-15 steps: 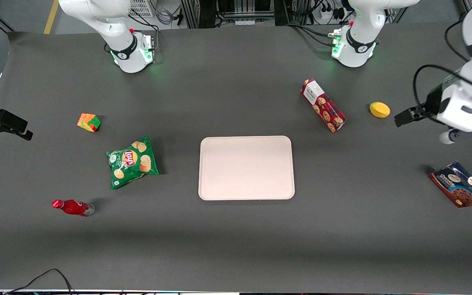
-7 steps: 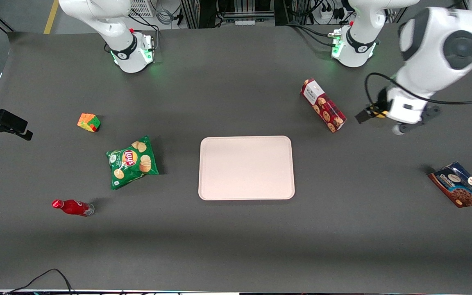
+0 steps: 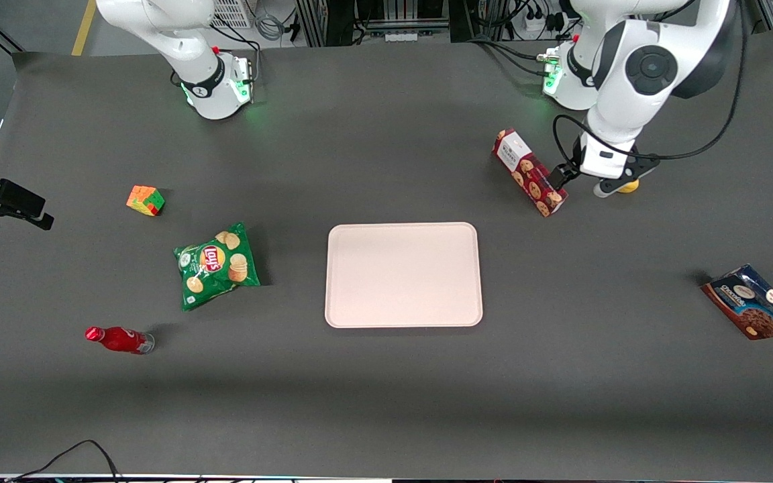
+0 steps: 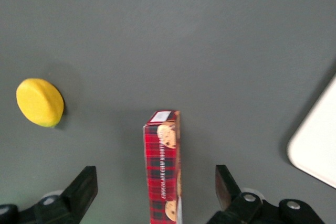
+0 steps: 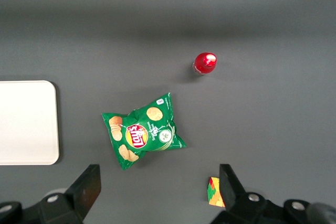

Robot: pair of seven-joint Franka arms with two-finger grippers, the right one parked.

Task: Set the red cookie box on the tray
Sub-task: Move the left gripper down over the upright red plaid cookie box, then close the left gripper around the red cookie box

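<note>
Dark grey table (image 3: 386,402) with cable racks at its edge farthest from the front camera; the tray (image 3: 403,275) sits mid-table with nothing in it, the chip bag (image 3: 217,264), cube (image 3: 145,200) and red bottle (image 3: 118,339) lie toward the parked arm's end, and the blue cookie pouch (image 3: 752,310) toward the working arm's end. The red cookie box (image 3: 529,172) lies on the table, farther from the front camera than the tray and apart from it. The gripper (image 3: 569,176) hovers just beside the box's cookie-picture end, fingers (image 4: 84,187) spread wide either side of the box (image 4: 164,169); only the wrist view shows the yellow object (image 4: 40,102) whole, since the arm half covers it from the front.
</note>
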